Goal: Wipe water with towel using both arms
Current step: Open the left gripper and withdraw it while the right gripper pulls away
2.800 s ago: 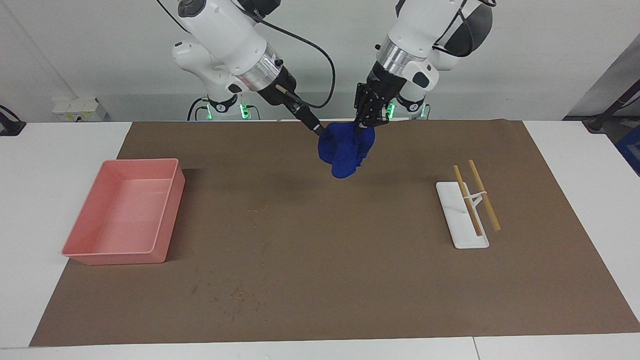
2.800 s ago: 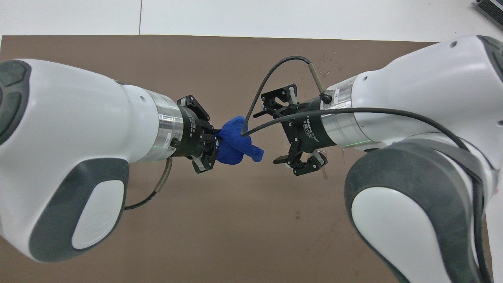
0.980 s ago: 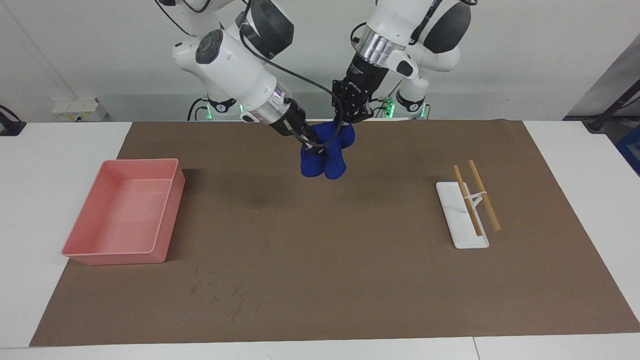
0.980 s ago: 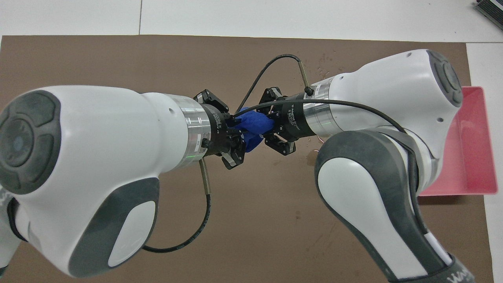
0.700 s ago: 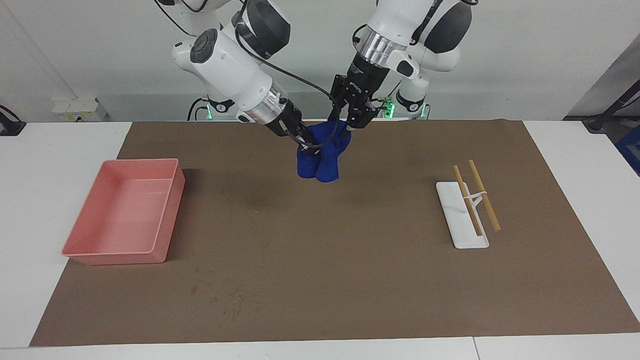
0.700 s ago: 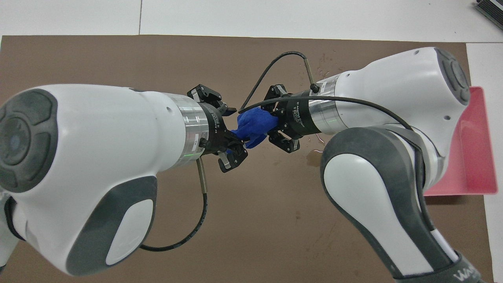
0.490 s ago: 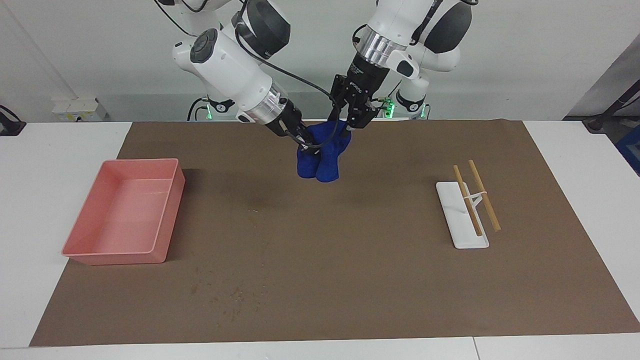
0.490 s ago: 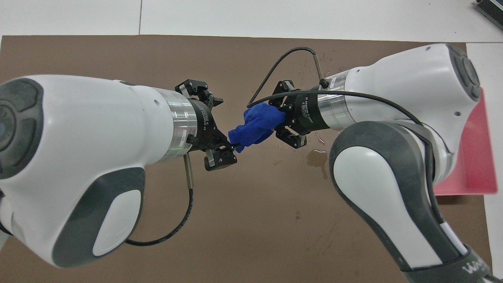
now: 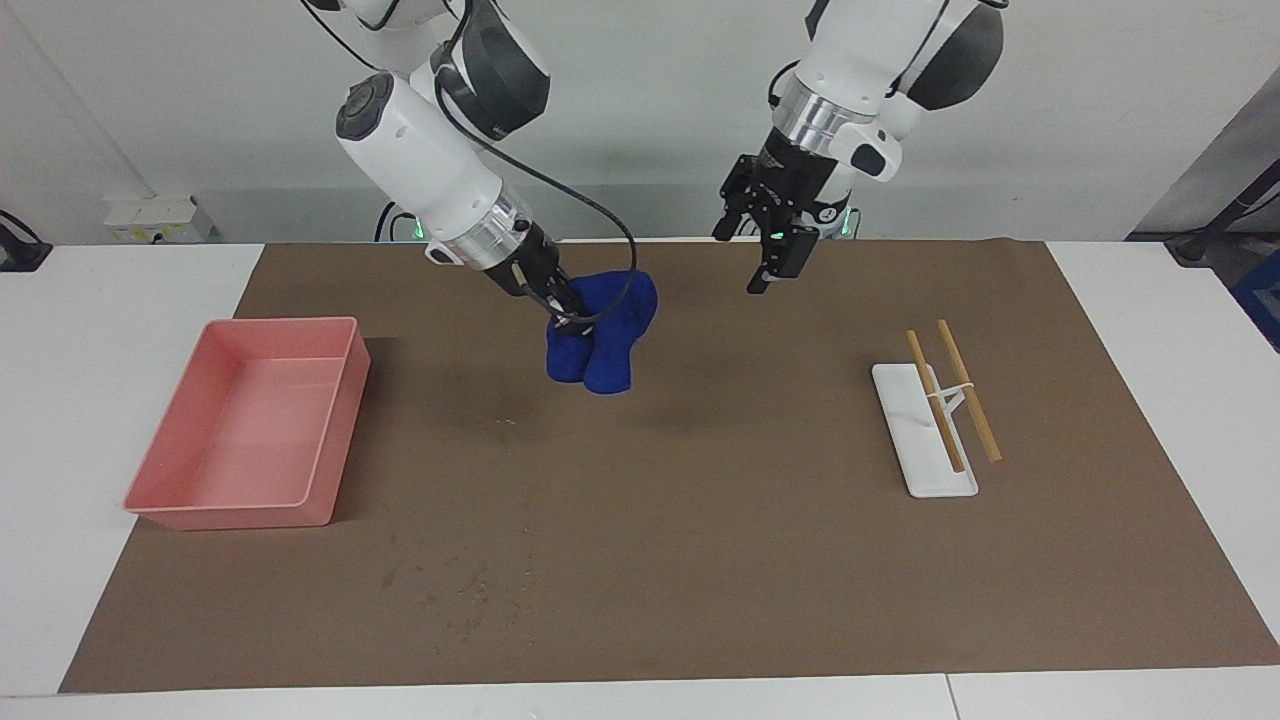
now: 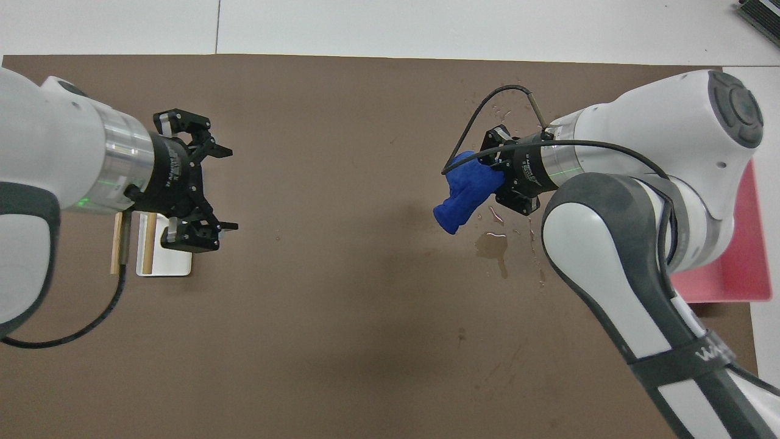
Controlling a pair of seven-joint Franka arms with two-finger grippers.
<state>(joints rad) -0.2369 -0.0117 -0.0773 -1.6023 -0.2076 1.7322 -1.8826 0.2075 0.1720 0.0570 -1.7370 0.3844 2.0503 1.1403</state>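
Right gripper [image 9: 566, 312] is clamped shut on the towel [image 9: 600, 338], a bunchy royal-blue wad that hangs from its fingertips above the brown mat [image 9: 660, 560], clear of the surface. In the overhead view the towel [image 10: 466, 190] is up over the mat next to a small puddle of water [image 10: 493, 245] with scattered droplets around it. Left gripper [image 9: 768, 262] hangs in the air over the mat toward the left arm's end of the bench, its fingers spread wide with nothing between them; from overhead the left gripper [image 10: 218, 188] shows both fingertips well apart.

Largest of all is the white bench [image 9: 120, 290], nearly covered by the brown mat. Two white arms come down from the robots' end: the right arm [image 9: 425, 170] slants toward the middle of the mat, the left arm [image 9: 850, 80] stays nearer its own base. A pink tray [image 9: 160, 500] sits at the right arm's end of the mat. At the left arm's end lies a white rectangular holder [image 9: 925, 475] with a pair of thick wooden bars running along its length, one bar wholly beyond its edge. Faint dark stains [image 9: 455, 595] mark the mat farther from the robots.
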